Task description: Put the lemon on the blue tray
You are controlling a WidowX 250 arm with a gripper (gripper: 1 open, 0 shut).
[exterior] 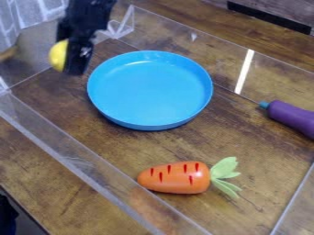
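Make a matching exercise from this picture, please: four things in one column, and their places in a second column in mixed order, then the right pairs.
Things:
1. lemon
2. blue tray
3. carrot
4. purple eggplant

Places:
A. at the right edge of the picture
B. in the gripper, above the table, left of the tray
C. near the front, lying on its side
D. in the middle of the table, nothing in it

Pairs: 1-B, 2-D, 3-C, 4-A
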